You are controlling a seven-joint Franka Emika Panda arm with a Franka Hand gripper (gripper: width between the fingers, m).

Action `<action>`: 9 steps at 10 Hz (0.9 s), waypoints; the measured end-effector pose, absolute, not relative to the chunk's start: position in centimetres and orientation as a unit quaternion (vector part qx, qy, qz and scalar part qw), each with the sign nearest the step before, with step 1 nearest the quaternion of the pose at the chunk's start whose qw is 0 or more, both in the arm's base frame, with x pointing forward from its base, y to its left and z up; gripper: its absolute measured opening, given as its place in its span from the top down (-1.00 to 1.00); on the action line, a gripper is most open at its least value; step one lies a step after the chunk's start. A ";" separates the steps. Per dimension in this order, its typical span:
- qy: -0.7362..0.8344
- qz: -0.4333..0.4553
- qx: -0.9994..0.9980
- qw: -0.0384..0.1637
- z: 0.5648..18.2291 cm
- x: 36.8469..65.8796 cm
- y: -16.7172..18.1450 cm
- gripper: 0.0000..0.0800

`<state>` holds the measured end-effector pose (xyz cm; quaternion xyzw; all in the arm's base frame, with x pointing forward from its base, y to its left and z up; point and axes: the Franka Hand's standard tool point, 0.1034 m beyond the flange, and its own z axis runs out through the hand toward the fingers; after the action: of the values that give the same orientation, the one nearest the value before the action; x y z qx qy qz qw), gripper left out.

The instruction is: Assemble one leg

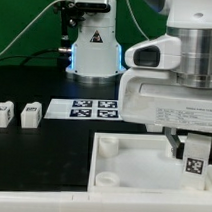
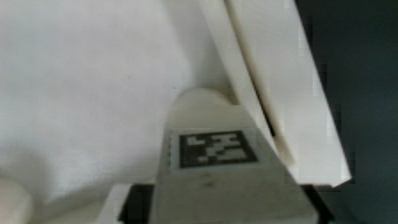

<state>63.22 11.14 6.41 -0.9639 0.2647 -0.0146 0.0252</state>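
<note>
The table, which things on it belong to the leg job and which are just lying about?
In the job:
the leg in the pincer
the white panel with corner sockets

Lying about:
two spare legs
the marker board

The arm's white wrist housing fills the exterior view's right, pointing straight down over the white panel (image 1: 142, 161). The gripper (image 1: 195, 158) hangs below it above the panel's right edge, its dark fingers (image 1: 178, 147) clamped on the tagged leg (image 1: 195, 163), which the wrist view shows upright between them.
</note>
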 end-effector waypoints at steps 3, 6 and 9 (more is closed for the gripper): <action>0.346 -0.018 -0.938 0.001 6.5 62.9 9.5 0.26; 0.341 -0.019 -0.940 -0.001 6.5 62.9 9.3 0.25; 0.340 -0.018 -0.940 0.000 6.5 62.9 9.5 -0.22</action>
<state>62.90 9.53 6.45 -0.9401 0.3404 -0.0182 -0.0003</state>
